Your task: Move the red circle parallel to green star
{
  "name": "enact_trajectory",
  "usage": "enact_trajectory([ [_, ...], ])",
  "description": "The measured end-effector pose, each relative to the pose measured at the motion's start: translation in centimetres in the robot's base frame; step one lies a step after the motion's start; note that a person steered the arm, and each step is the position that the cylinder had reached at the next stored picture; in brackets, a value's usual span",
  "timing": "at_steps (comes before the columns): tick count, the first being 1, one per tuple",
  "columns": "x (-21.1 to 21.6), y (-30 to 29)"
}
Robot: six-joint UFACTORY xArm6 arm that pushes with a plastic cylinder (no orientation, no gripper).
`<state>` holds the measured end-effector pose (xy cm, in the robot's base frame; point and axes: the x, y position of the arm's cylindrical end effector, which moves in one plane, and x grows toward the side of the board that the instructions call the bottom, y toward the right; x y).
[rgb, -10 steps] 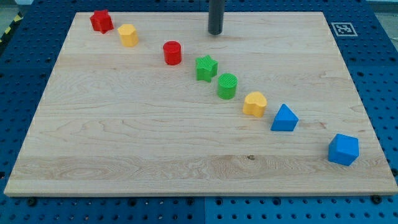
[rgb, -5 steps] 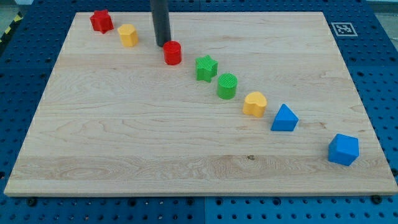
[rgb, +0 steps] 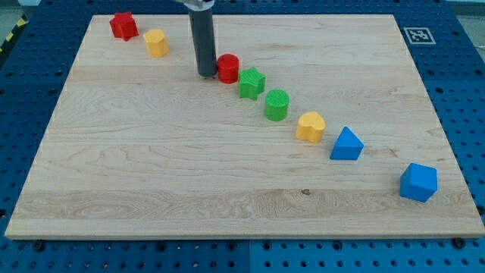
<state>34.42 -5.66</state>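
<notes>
Nearest you, the blue cube sits at the view's bottom right of the board; going up and left along the diagonal you get the blue triangle, yellow heart, green cylinder, green star; red circle sits just beside the star, on its upper left, looks touching; my tip is right against the circle's left side; no hand here, just a bare rod grasping nothing; farthest, yellow block and red block at top left.
</notes>
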Motion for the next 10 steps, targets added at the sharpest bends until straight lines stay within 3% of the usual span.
enact_trajectory([
  [5,-0.9,24.6],
  [8,1.2,25.7],
  [9,1.2,24.2],
  [10,1.2,19.1],
])
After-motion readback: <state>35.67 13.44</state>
